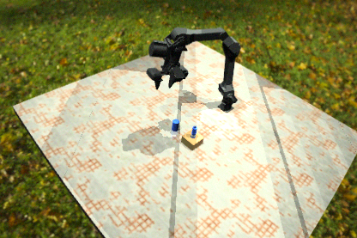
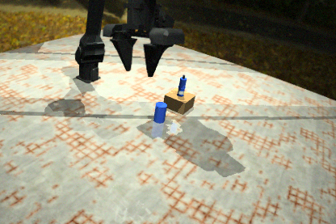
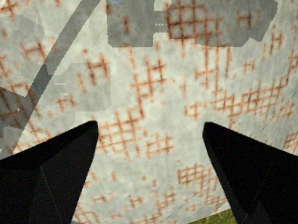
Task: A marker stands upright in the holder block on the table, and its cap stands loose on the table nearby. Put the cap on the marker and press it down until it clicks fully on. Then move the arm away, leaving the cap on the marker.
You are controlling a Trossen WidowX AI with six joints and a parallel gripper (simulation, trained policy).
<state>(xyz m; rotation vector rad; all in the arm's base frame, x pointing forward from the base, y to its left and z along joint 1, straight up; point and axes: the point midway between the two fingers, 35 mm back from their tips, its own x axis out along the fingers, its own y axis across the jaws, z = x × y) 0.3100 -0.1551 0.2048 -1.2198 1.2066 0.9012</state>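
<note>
The marker is blue with a dark tip and stands upright, tip up and bare, in the tan holder block. The blue cap stands upright on the table beside the block, not touching it. My gripper is open and empty, high above the table and clear of both cap and marker. In the wrist view only table shows between the fingers; a small bluish patch at the top edge is too cut off to identify. Marker and block are not in the wrist view.
The arm's base stands on the patterned table behind the block. The arm's shadows lie around the cap. Grass shows beyond the table edge at the bottom of the wrist view.
</note>
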